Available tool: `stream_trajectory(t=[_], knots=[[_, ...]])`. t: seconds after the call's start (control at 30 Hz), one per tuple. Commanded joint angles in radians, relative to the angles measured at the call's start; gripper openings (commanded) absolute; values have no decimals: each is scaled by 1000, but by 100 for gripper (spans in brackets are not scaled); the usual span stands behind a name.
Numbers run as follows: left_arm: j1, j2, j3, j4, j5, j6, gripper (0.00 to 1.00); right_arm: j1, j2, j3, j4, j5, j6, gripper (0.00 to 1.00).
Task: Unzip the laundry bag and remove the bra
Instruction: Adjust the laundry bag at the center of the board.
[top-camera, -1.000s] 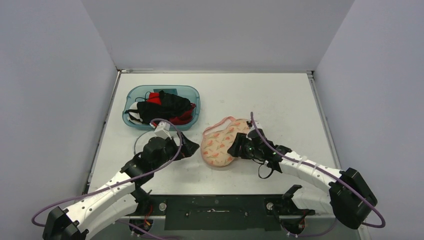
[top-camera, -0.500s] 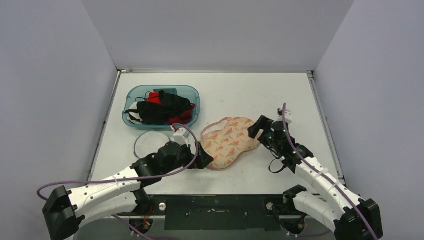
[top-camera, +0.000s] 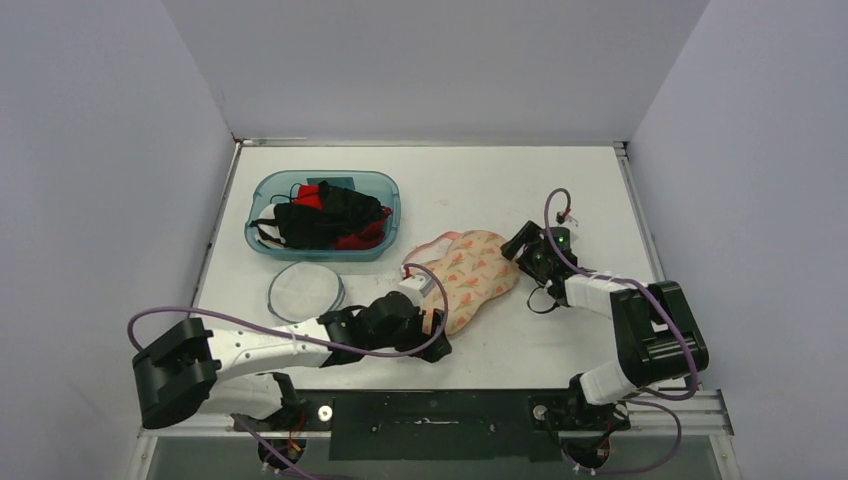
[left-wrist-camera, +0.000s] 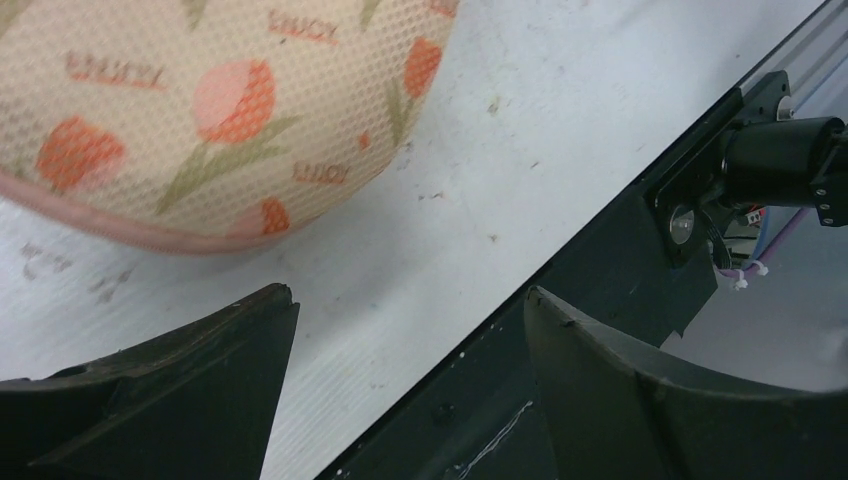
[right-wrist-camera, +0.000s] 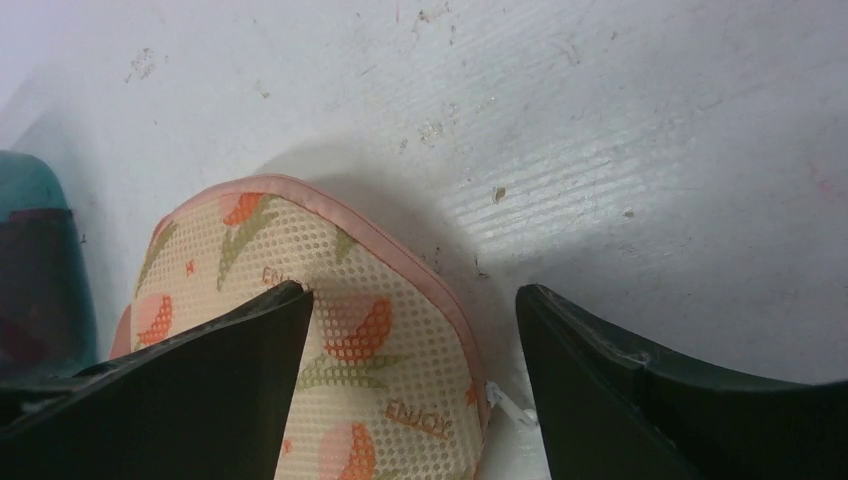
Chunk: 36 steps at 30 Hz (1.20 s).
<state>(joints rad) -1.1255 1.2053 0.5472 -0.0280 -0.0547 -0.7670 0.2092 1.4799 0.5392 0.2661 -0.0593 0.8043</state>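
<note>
- Laundry bag (top-camera: 468, 280): lies flat on the table (top-camera: 580, 190), right of the blue bin (top-camera: 392, 195) of clothes, running from near-left to far-right. No open gap shows along its pink edge, so it is judged closed. The bra is not visible and is presumed inside.
- Change, right arm: a second ago the right gripper (top-camera: 520, 245) was down on the right half of the bag. It has since let go and drawn back to the far-right end.
- Change, left arm: the left gripper (top-camera: 437, 335) has swung from the bag's left side to its near end, beside the table's front edge.
- Change, bag: it has stretched out and shifted slightly to the right.
- Meaning for the task: neither arm has a hold, and the unzipping is judged not yet begun. The arms appear to be re-positioning, one at each end.
- Left gripper state: jaws stand wide apart with nothing between them. In the left wrist view the bag (left-wrist-camera: 200, 110) lies ahead of the fingertips, just clear of them.
- Right gripper state: jaws wide apart, nothing clamped. In the right wrist view they straddle the rounded end of the bag (right-wrist-camera: 330, 300).
- Zip pull (right-wrist-camera: 507, 407): a small white tab at the bag's edge, close to the right-hand finger, is judged to be the pull. Next move: one grip on it and one on the fabric.
</note>
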Motion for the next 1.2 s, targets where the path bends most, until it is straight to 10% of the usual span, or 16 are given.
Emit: stream_trajectory(t=[0.0, 0.23, 0.43, 0.87, 1.17], knots=[[-9, 90, 85, 93, 55, 58, 80, -8, 27, -5, 98, -60, 9, 73], [34, 203, 108, 100, 25, 54, 65, -9, -133, -149, 54, -74, 9, 41], [166, 298, 157, 111, 21, 50, 51, -7, -418, -276, -98, -41, 48, 36], [322, 542, 435, 97, -134, 29, 56, 169, -1006, -366, -601, 46, 167, 62], [287, 378, 465, -100, -282, 36, 88, 259, -1049, -179, -772, 217, 119, 83]])
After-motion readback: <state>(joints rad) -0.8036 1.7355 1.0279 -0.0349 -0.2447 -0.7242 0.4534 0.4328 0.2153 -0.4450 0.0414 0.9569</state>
